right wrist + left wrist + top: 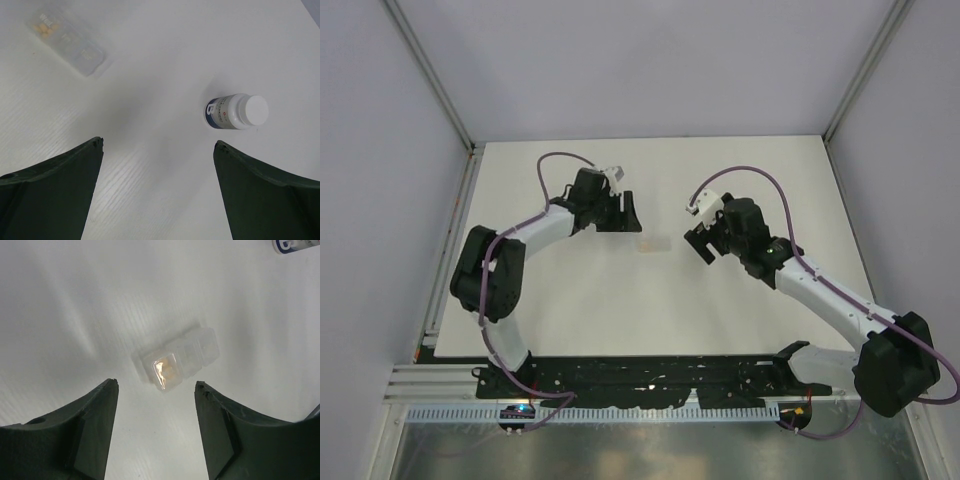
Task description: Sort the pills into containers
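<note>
In the nearest pocket of the clear packet (175,360) the orange pills (167,371) show as a small bright cluster. The pockets behind it look pale, and what they hold cannot be told. The packet lies flat on the white worktop (60,300), and from overhead it is only a faint mark between the two arms. The left claw (156,384) hangs just short of the packet with its jaws spread, pinching nothing. The packet sits just beyond the fingertips (112,387) and touches neither of them. The bottle (225,112) rests on the worktop well apart from the packet, with a blue mark on its label. In the right wrist view its white cap (256,110) points to the right. Whether it stands or lies on its side cannot be told. The right claw (159,142) is spread wide and empty above bare worktop. The bottle is just ahead of its right finger and the packet is far off at the upper left. In the left wrist view a sliver of the bottle's label shows at the top right corner. From overhead, the left arm (535,235) and the right arm (820,290) both reach in toward the middle of the worktop, each trailing a looped purple cable (565,157).
</note>
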Tool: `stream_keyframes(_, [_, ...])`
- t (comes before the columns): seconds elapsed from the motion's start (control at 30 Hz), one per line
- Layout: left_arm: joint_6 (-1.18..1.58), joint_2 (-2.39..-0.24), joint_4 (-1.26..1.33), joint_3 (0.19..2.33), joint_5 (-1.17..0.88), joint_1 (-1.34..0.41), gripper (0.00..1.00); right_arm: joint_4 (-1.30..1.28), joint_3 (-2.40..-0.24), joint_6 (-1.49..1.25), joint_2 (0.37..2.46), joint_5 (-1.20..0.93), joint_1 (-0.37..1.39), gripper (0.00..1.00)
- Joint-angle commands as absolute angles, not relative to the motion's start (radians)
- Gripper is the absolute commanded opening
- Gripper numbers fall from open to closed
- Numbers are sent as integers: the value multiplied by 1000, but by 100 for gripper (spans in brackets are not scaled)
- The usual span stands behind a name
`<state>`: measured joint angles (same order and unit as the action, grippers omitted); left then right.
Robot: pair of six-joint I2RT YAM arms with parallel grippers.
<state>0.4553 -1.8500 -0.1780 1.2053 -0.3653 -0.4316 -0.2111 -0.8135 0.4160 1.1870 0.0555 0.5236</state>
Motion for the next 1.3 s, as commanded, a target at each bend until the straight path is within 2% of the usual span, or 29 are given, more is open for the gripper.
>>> stream_keyframes(0.0, [347,-1714,-146,1177,-285,-433,67,-176,-825,420,1187,86,528,95])
stream_keyframes(0.23, [212,-1537,-106,1088,-170,-433,85,-161,-816,429,1187,106,528,95])
stream_keyframes(0.67, [43,-1191,-61,911,-9,-433,100,-135,-805,428,1181,155,523,95])
stream_keyframes(0.9, [-73,-1030,-132,885,93,-431,100,-130,-819,405,1197,196,515,95])
stream_keyframes(1.27, [-186,-897,-255,871,236,-431,100,-190,-893,364,1244,279,497,95])
